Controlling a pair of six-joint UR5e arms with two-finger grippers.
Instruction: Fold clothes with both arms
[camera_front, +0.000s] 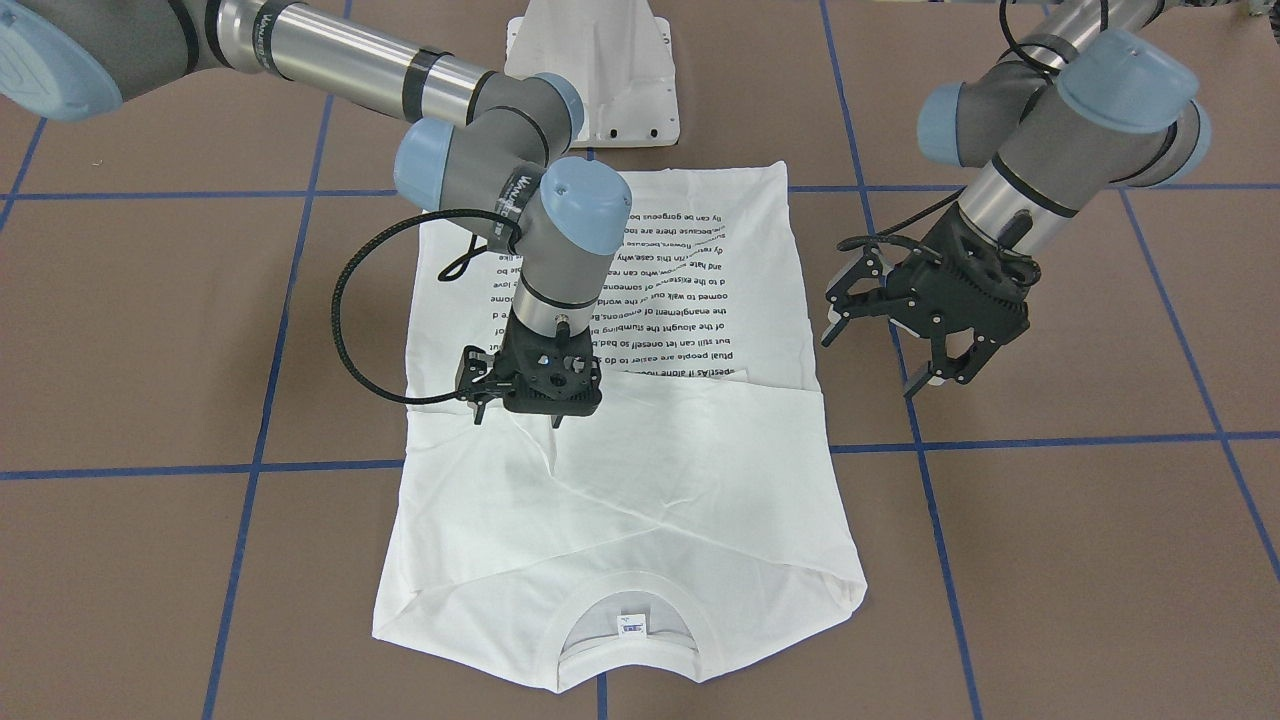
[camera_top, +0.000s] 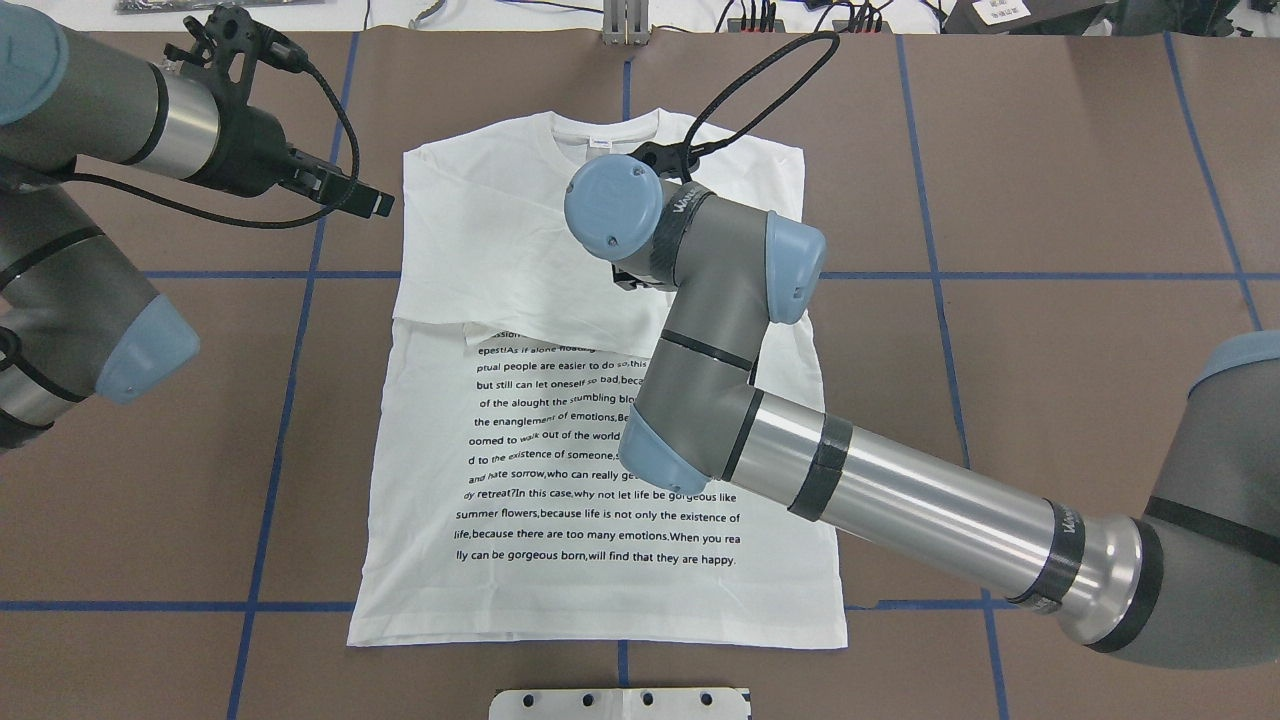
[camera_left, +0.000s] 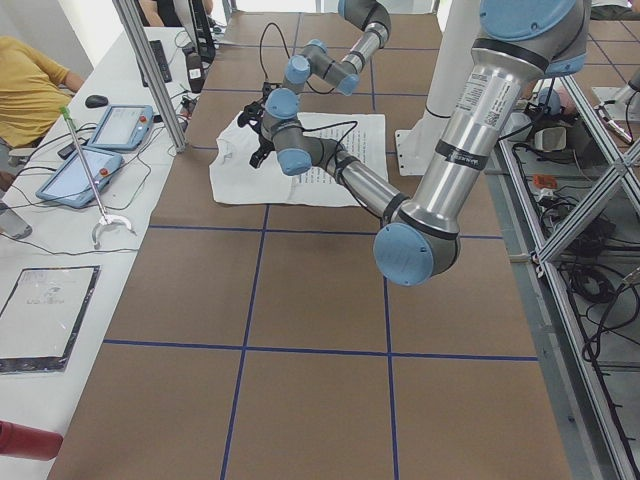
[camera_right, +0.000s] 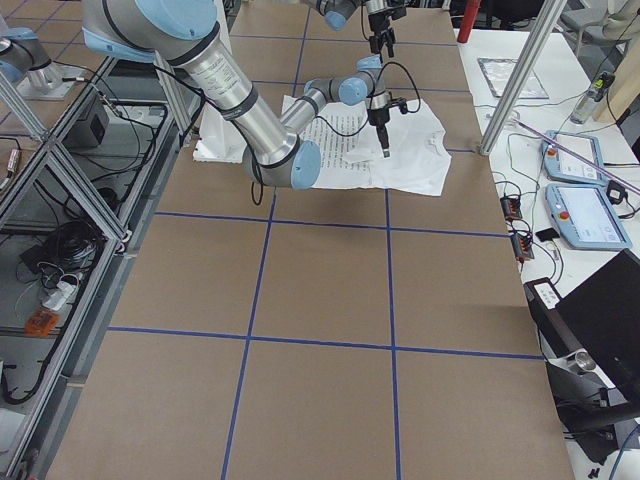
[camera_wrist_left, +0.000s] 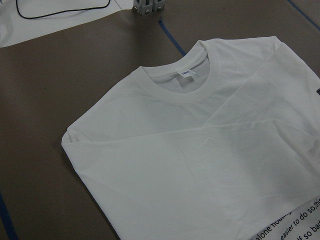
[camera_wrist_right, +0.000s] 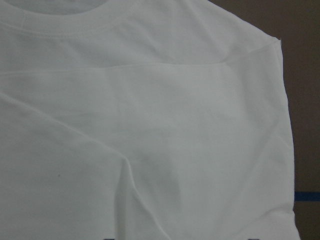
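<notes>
White long-sleeved cotton T-shirt (camera_front: 680, 480) flat on brown bench (camera_front: 1050, 550), sleeves (camera_front: 720, 420) crossed below ribbed round collar (camera_front: 590, 592); right black end effector (camera_front: 517, 414) moving above sleeve edge hemward of collar, spread unreadable, left end effector (camera_front: 878, 352) apart, off-cloth out to collar's side; right probably best lifts straight up so the fold isn't dragged.

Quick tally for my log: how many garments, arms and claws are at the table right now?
Garments: 1 (white T-shirt)
Arms: 2 (left arm, right arm)
Claws: 2 (left claw, right claw)
Total: 5

Lab: aluminium framing (camera_left: 152, 80), teach pendants (camera_left: 120, 126)
</notes>
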